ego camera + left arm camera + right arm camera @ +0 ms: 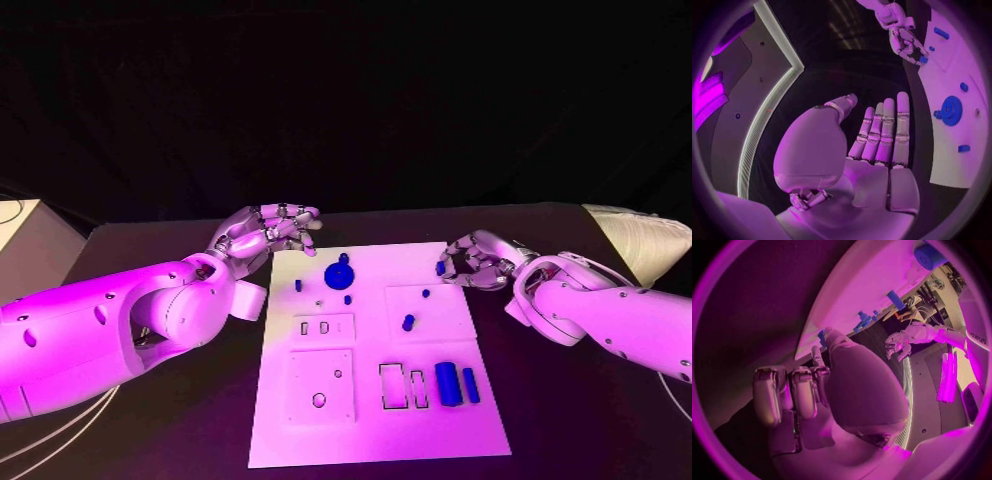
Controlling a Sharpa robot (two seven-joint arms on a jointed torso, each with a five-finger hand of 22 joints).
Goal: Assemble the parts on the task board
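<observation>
The left hand [873, 145] is open, fingers straight and together. Beside it, the task board [951, 165] carries a blue gear [951, 110]. The right hand [904, 37] touches a small blue part [924, 59].

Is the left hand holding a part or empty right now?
Empty. The left wrist view shows the left hand with its fingers extended side by side and nothing in the palm, beside the task board.

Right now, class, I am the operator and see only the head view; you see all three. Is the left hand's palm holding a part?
Observer: No. The left wrist view shows the left hand with a bare palm and straight fingers.
Operator: And the right hand?
Observer: The right wrist view shows the right hand with fingers curled, its thumb tip beside a small blue part at the task board edge; a grip cannot be confirmed.
</observation>
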